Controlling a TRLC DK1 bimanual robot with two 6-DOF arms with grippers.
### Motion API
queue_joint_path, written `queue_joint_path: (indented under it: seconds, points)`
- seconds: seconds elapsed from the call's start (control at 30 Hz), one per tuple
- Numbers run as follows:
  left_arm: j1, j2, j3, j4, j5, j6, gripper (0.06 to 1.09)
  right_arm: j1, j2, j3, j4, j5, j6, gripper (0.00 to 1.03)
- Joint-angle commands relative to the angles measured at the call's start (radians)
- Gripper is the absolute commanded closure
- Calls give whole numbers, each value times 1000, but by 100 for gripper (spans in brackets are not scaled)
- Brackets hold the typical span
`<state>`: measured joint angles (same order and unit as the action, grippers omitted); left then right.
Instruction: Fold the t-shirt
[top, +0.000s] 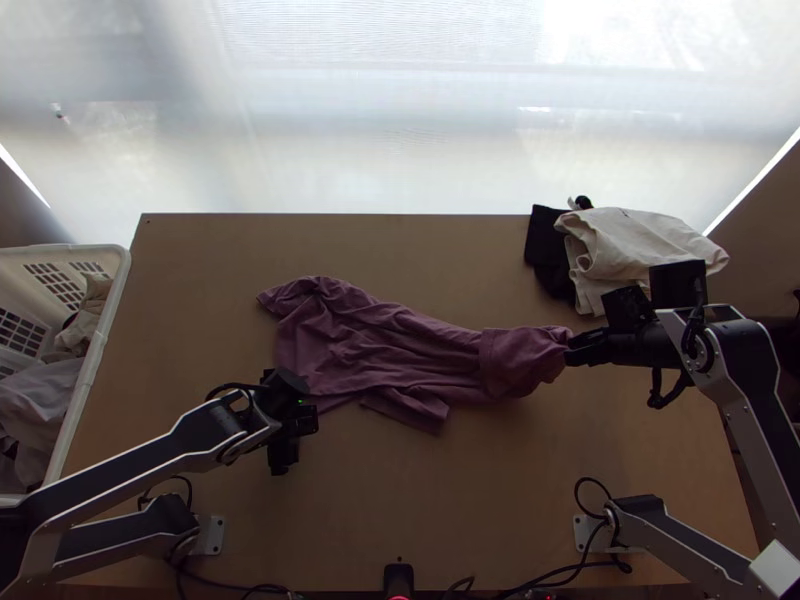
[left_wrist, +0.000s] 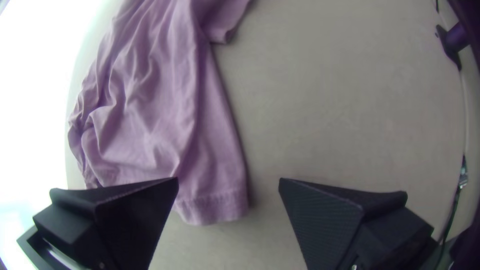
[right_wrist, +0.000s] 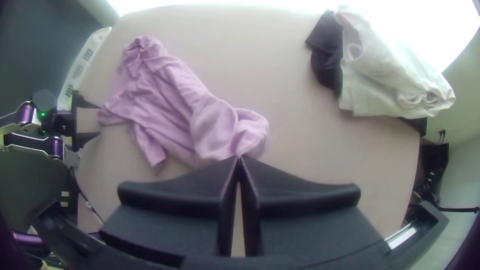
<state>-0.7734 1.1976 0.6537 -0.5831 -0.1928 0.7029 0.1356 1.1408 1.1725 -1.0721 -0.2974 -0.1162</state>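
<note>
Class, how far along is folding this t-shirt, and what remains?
Done: no neat fold yet; the t-shirt lies wrinkled and partly bunched on the table.

In hand: the right claw is shut, apparently pinching one end; the left claw is open near the other.

Left: probably smoothing, then all the folding, since creases cross the cloth and a sleeve juts out.

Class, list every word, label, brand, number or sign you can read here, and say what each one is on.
None: no text can be read on the t-shirt, white cloth, black cloth, basket, left gripper or right gripper.
</note>
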Motion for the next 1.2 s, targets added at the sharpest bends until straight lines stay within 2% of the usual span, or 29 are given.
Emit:
queue_joint_path:
  seconds: [0.0,0.5,0.73,0.87,1.0,1.03,1.17]
  points:
    - [8,53,-5,60,-2,-14,11,1,-3,-4,1,0,0,99]
    - [80,105,-6,131,-4,6,14,2,-3,-4,1,0,0,99]
    - [97,111,-14,132,4,27,47,2,-3,-4,1,0,1,99]
    - [108,120,-16,114,69,20,78,1,-3,-2,1,0,1,99]
    - [108,117,-23,103,101,26,96,2,-4,-10,1,0,1,99]
    - [108,119,-26,104,110,29,103,2,-3,-10,1,0,1,99]
    - [135,112,-11,103,139,32,105,4,4,-11,1,0,0,99]
